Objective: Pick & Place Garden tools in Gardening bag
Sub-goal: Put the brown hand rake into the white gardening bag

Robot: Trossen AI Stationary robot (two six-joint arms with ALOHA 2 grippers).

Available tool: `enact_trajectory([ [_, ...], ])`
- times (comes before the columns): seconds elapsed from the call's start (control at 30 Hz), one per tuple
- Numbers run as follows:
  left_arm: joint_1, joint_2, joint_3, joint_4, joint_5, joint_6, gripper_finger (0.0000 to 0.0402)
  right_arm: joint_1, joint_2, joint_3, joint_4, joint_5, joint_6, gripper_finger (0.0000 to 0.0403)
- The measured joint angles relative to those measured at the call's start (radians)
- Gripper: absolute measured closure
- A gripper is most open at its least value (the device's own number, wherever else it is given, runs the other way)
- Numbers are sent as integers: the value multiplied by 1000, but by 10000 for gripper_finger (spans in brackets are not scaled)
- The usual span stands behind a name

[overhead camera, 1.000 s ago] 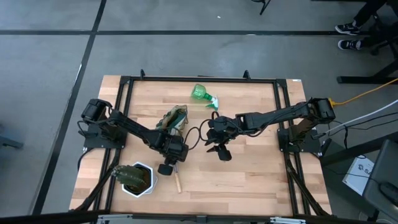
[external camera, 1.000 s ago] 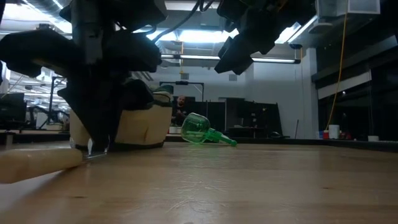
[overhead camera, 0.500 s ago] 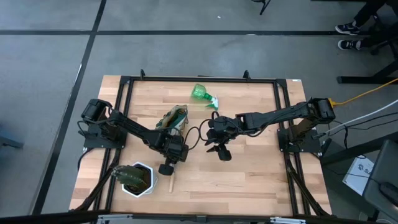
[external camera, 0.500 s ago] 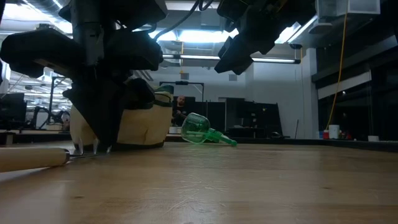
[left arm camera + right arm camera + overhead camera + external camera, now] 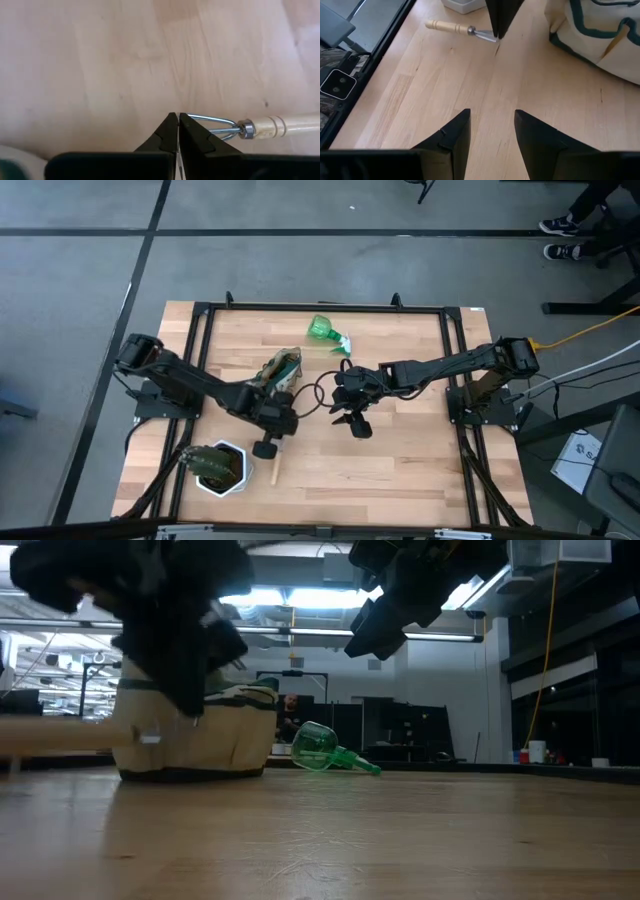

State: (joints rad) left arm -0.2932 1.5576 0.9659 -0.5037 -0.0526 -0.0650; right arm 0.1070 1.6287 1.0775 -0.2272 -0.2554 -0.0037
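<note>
- The left gripper (image 5: 178, 131) is clamped on the metal tines of the wooden-handled little rake (image 5: 260, 127), its two dark fingertips pressed together around the wire prongs.
- In the low view the rake's pale handle (image 5: 60, 736) lies level and off the light wooden table (image 5: 400, 840), carried under the left arm.
- From above, the left gripper (image 5: 268, 448) sits near the table's front left, with the rake (image 5: 273, 470) jutting toward the front edge, just beside the white pot with a green plant (image 5: 218, 468).
- The small cream fabric gardening bag with dark green trim (image 5: 279, 370) stands just behind the left gripper, between the two arms; something already shows in its open top.
- The right gripper (image 5: 490, 132) hangs above the table's middle, its fingers spread apart and holding nothing.
- The green translucent spray bottle (image 5: 327, 334) lies on its side near the table's far edge, close to the bag.
- A person (image 5: 290, 712) shows in the room beyond the table.
</note>
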Motion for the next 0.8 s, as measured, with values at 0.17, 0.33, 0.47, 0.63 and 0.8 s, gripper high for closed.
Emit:
enact_trajectory([
  [0.17, -13, -101, 0, -6, -64, 8, 399, 0, 0, 0, 0, 0, 0, 247],
  [0.33, -15, -210, 0, -20, -129, 25, 399, 0, 0, 0, 0, 0, 0, 247],
  [0.47, -15, -297, 0, -25, -176, 37, 399, 0, 0, 0, 0, 0, 0, 247],
  [0.63, -15, -401, 0, -27, -239, 53, 399, 0, 0, 0, 0, 0, 0, 247],
  [0.8, -15, -494, 1, -32, -332, 119, 399, 0, 0, 0, 0, 0, 0, 247],
])
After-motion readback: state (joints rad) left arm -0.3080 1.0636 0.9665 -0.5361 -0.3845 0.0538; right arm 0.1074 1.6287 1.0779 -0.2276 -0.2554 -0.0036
